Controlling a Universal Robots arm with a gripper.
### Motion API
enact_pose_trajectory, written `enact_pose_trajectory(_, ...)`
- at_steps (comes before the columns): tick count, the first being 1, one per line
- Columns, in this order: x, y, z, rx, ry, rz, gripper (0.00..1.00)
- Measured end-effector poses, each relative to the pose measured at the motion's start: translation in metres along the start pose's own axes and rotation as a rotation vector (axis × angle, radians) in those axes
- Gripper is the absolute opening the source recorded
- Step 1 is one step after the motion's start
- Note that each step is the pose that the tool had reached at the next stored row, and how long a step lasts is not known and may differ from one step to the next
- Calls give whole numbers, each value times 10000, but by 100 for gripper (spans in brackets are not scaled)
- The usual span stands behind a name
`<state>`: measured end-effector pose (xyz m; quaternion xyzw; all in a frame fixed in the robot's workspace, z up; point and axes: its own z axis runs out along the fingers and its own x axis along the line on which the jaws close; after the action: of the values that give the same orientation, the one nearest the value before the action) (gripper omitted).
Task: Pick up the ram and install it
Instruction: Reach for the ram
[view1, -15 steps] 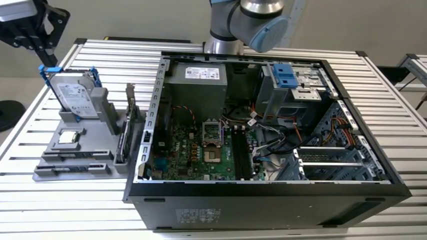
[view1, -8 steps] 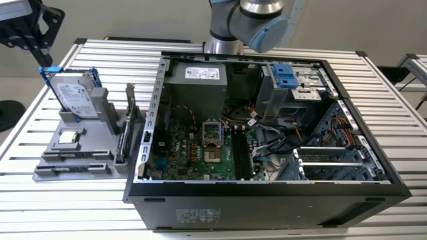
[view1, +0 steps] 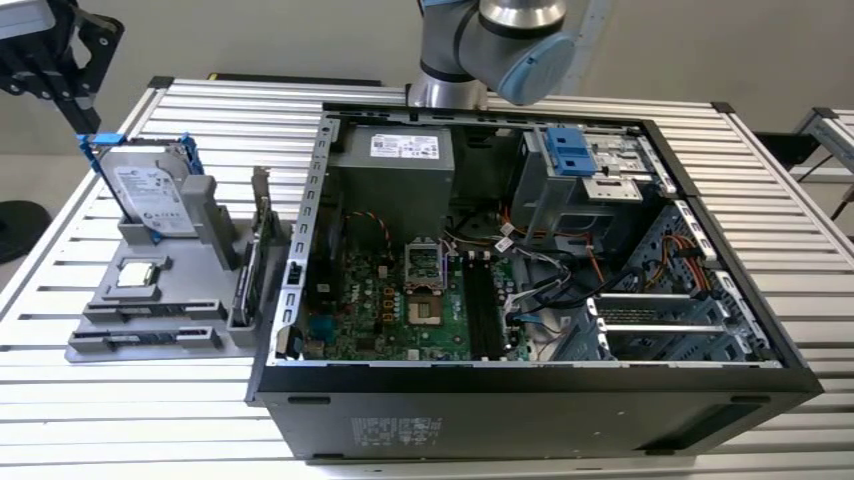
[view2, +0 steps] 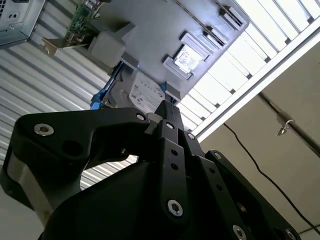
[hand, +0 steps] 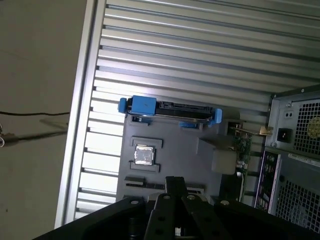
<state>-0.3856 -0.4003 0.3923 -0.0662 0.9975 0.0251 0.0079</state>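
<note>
My black gripper (view1: 88, 122) hangs high at the exterior view's left, above the far end of the upright hard drive (view1: 144, 195). Its fingers meet at the tip in both wrist views (view2: 167, 106) (hand: 175, 181), shut with nothing between them. Below lies the grey holder (view1: 100, 300). The ram (view1: 144, 340) is a long dark stick lying in the holder's front slot, well below and nearer than the gripper. It also shows beside my fingertips in the first wrist view (hand: 145, 183). A similar stick (view1: 150, 313) sits just behind it.
The open computer case (view1: 534, 385) fills the table's middle, motherboard (view1: 400, 300) facing up. On the holder there are also a silver chip (view1: 140, 275) and an upright card with a metal bracket (view1: 259, 215) beside the case wall. The slatted table (view1: 134, 420) ends close to the holder's left.
</note>
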Motion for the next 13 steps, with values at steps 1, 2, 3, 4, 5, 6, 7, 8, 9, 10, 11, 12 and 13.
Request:
enact_pose_trajectory(1,0,0,0,0,0,1,0)
enact_pose_trajectory(2,1,0,0,-1,0,1,0)
enact_pose_trajectory(3,2,-3,0,-1,0,2,0)
enact_pose_trajectory(4,3,-8,0,-1,0,1,0)
enact_pose_trajectory(5,3,-13,0,-1,0,1,0)
enact_pose_trajectory(6,3,-17,-1,-1,2,1,0)
enact_pose_trajectory(7,4,-21,-1,-1,2,1,0)
enact_pose_trajectory(8,4,-25,-1,-1,2,1,0)
enact_pose_trajectory(9,5,-30,-1,-1,2,2,0)
enact_pose_trajectory(10,5,-34,-2,-1,1,1,0)
enact_pose_trajectory(11,6,-40,-2,0,2,1,0)
enact_pose_trajectory(12,7,-45,-2,0,1,1,0)
enact_pose_trajectory(13,7,-51,-2,-1,2,1,0)
